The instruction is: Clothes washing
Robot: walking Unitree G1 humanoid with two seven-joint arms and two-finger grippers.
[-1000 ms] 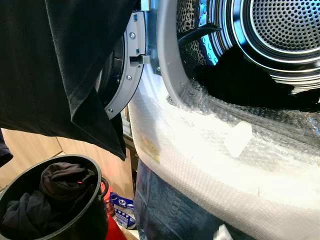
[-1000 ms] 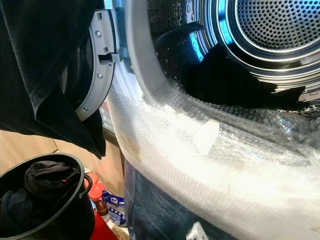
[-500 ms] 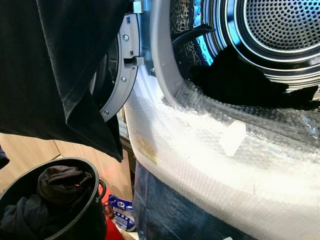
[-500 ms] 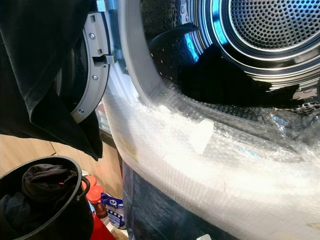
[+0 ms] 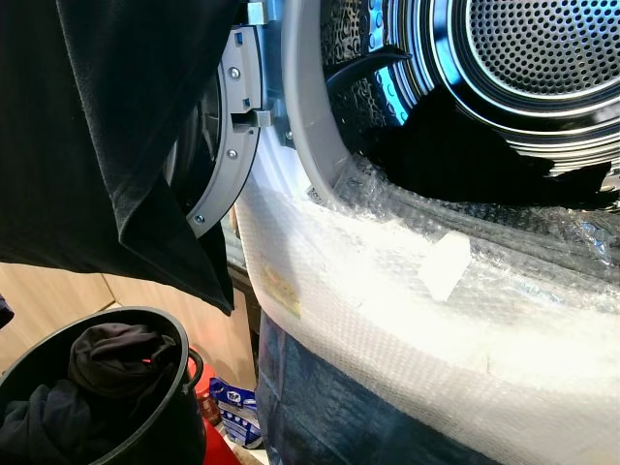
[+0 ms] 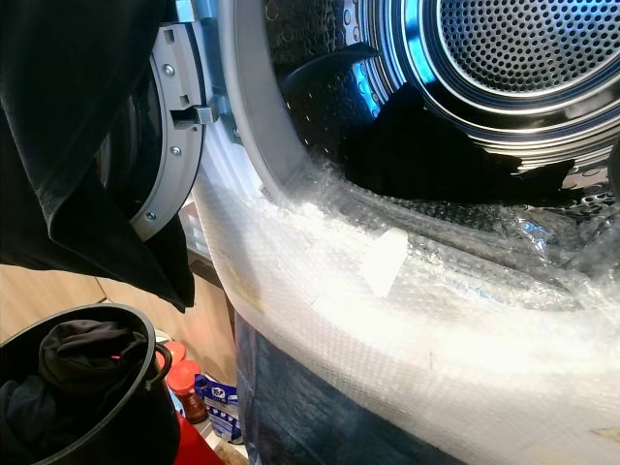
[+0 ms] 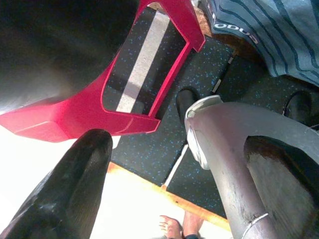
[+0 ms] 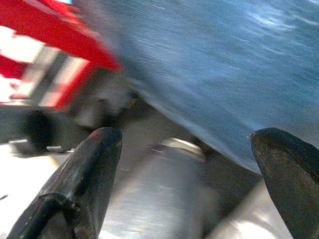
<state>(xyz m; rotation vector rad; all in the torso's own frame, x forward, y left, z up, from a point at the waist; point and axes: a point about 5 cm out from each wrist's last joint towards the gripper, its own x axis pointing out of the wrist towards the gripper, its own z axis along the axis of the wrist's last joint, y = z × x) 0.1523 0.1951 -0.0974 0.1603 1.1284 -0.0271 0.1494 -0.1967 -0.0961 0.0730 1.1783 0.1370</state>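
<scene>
Hung at upper left, in front of the open grey-rimmed washer door (image 5: 228,145): a large black cloth garment (image 5: 107,136). Lay dark inside the perforated steel drum (image 5: 533,48): more black laundry (image 5: 465,160). Draped over the washer's front below the opening: white bubble wrap (image 5: 387,300). Stood at lower left: a round black bucket (image 5: 145,426) full of dark clothes. Right gripper (image 8: 184,164) with jaws wide apart, nothing between them. Left gripper (image 7: 149,164) with jaws spread over a red plastic frame (image 7: 99,109); empty.
</scene>
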